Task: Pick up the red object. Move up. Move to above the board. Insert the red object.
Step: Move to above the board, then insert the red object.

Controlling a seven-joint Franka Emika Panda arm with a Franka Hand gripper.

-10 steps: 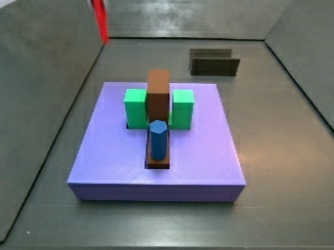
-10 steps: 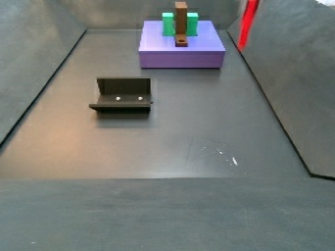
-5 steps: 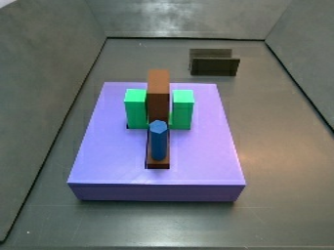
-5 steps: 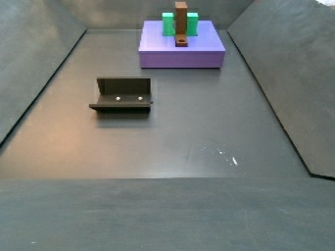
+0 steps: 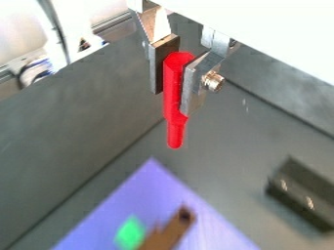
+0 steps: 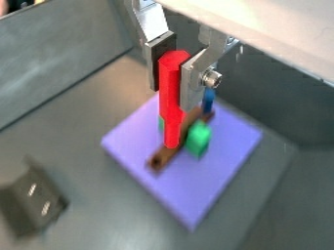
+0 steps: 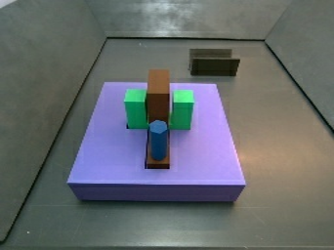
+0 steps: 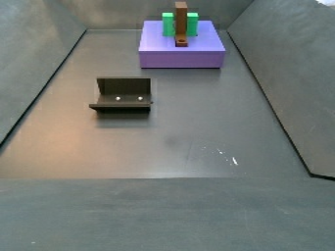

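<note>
Jaws pinch the red object [image 5: 177, 103] near its upper end, the two silver fingers [image 5: 209, 70] pressed on either side of it; the gripper [image 5: 179, 73] shows only in the wrist views and lies outside both side views; in both wrist views the red object [image 6: 171, 90] hangs straight down from the jaws, its lower end free and well clear of everything beneath; the board [image 6: 196, 174] lies below it in a wrist view, with the brown strip [image 6: 170, 156] and a green block [image 6: 198, 140] partly hidden behind the peg; in a side view the board [image 7: 117, 156] rests on the dark floor [image 7: 280, 166], the blue peg [image 7: 158, 141] standing on the brown strip at about 6 o'clock from the two green blocks [image 7: 136, 107]; the fixture [image 7: 216, 62] stands toward 1 o'clock from the board, well apart; in a side view the board [image 8: 182, 56] sits far toward 12 o'clock, with the fixture [image 8: 123, 95] nearer, toward 7 o'clock from it.
</note>
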